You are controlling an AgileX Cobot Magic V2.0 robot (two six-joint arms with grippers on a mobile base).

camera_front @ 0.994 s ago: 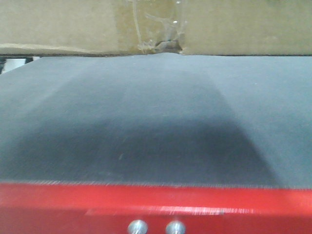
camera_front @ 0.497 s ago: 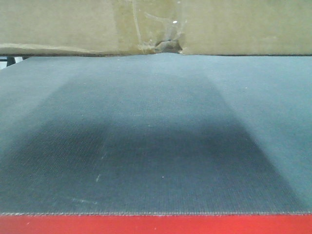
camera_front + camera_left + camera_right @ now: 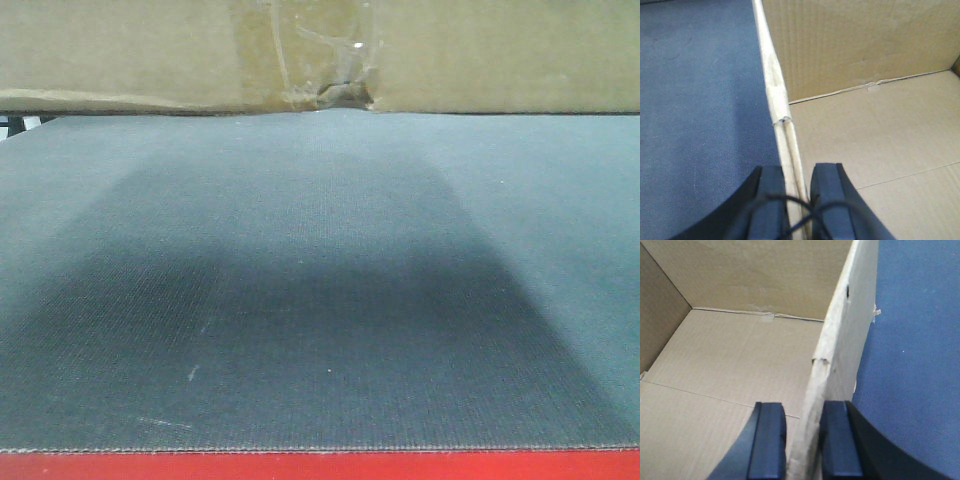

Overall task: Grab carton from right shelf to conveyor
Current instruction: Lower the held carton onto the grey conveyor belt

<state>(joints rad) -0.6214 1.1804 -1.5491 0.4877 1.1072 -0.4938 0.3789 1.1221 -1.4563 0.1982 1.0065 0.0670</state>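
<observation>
The brown carton (image 3: 150, 50) is held up above the dark grey conveyor (image 3: 320, 250), between my two grippers, with clear tape and a small tear (image 3: 345, 95) at its lower edge. Seen from the left wrist, my left gripper (image 3: 799, 172) is shut on the upright left wall of the open carton (image 3: 865, 125), one finger inside and one over the belt (image 3: 700, 100). My right gripper (image 3: 804, 407) is shut on the right wall of the carton (image 3: 740, 355) in the same way, beside the belt (image 3: 910, 350). The right shelf is out of view.
The conveyor's red front edge (image 3: 320, 468) runs along the bottom of the front view. A sliver of light background (image 3: 20, 122) shows past the belt's far left corner. The carton's inside is bare cardboard.
In the front view the red edge has dropped lower in the frame and its two bolts have left the view. The carton keeps its place at the top.
</observation>
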